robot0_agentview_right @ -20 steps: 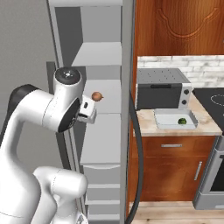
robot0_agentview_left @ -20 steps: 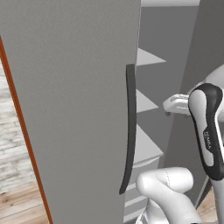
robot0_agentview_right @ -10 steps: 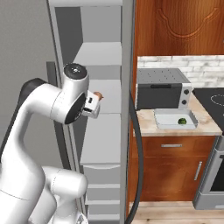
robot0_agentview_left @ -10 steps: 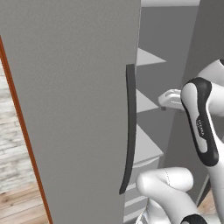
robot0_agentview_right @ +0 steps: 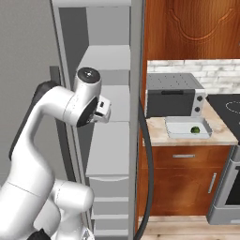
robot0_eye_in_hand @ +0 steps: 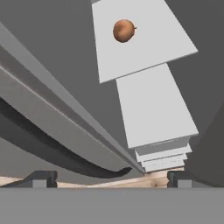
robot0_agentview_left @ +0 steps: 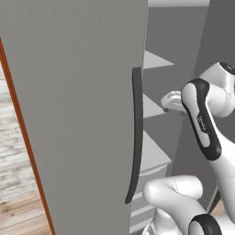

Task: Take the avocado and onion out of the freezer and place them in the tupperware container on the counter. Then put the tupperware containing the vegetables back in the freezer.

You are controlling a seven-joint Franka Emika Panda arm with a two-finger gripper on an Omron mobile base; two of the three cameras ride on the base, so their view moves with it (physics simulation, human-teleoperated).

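Observation:
The freezer (robot0_agentview_right: 108, 60) stands open, its grey door (robot0_agentview_left: 73, 92) swung out with a long dark handle (robot0_agentview_left: 136, 133). In the hand view the orange-brown onion (robot0_eye_in_hand: 124, 30) lies on a pale shelf (robot0_eye_in_hand: 148, 48), well ahead of my gripper (robot0_eye_in_hand: 111, 179). The fingertips (robot0_eye_in_hand: 41, 178) stand wide apart with nothing between them, so the gripper is open. My white hand (robot0_agentview_right: 103, 109) reaches in at the middle shelves (robot0_agentview_left: 170, 98). On the counter (robot0_agentview_right: 157, 135) sits the tupperware container (robot0_agentview_right: 180, 127) with the dark green avocado (robot0_agentview_right: 195, 130) inside.
A grey toaster oven (robot0_agentview_right: 173, 96) stands right behind the tupperware. A black stovetop (robot0_agentview_right: 227, 105) lies at the far right. Reddish-brown cabinets (robot0_agentview_right: 187, 173) run under the counter. The freezer's edge-on door and curved handle (robot0_agentview_right: 149, 154) stand between shelves and counter. Drawers (robot0_eye_in_hand: 164, 157) sit below the shelves.
The arm has swung up and forward, carrying the hand deeper in between the freezer shelves. In the right base view the hand now covers the onion. The jaws stayed open.

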